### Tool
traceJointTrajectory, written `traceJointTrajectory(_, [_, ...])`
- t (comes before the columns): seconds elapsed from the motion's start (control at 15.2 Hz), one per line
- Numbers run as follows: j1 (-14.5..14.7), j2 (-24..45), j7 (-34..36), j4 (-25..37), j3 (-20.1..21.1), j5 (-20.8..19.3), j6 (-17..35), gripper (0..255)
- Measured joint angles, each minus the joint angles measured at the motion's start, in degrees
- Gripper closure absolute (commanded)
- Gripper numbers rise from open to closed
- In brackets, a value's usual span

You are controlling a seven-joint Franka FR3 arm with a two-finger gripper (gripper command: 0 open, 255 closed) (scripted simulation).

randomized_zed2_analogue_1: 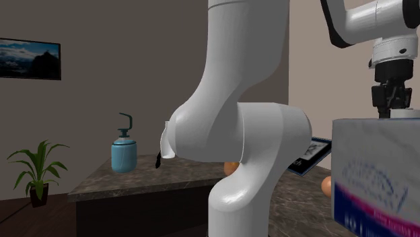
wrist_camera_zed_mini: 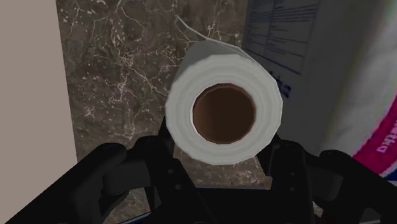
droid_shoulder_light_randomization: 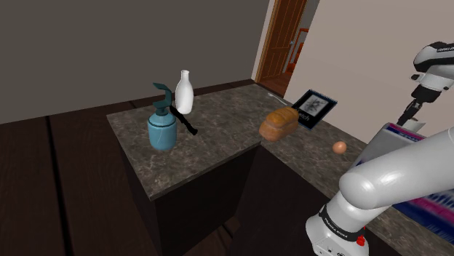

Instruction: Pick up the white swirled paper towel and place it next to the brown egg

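The white paper towel roll (wrist_camera_zed_mini: 224, 111) stands upright on the dark marble counter (wrist_camera_zed_mini: 121, 83), its brown core facing the wrist camera. My black gripper (wrist_camera_zed_mini: 222, 156) is shut on the roll near its top, one finger pressed against each side. In the shoulder view the gripper (droid_shoulder_light_randomization: 409, 115) hangs just behind a big white box (droid_shoulder_light_randomization: 418, 156), which hides the roll. The brown egg (droid_shoulder_light_randomization: 339, 147) lies on the counter, to the shoulder view's left of that box. In the second exterior view the gripper (randomized_zed2_analogue_1: 390, 101) sits right above the box (randomized_zed2_analogue_1: 377, 175), with the egg (randomized_zed2_analogue_1: 327, 184) beside it.
A bread loaf (droid_shoulder_light_randomization: 279, 124) and a framed picture (droid_shoulder_light_randomization: 313, 108) lie beyond the egg. A blue soap dispenser (droid_shoulder_light_randomization: 162, 129) and a white bottle (droid_shoulder_light_randomization: 184, 92) stand on a separate counter block. The printed box (wrist_camera_zed_mini: 318, 70) rises close beside the roll. A pale wall (wrist_camera_zed_mini: 28, 95) borders the counter.
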Motion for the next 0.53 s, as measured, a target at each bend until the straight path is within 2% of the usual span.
traceJointTrajectory(0.53, [0.8, 1.3, -0.3, -5.2, -2.8, -0.1, 6.4, 255])
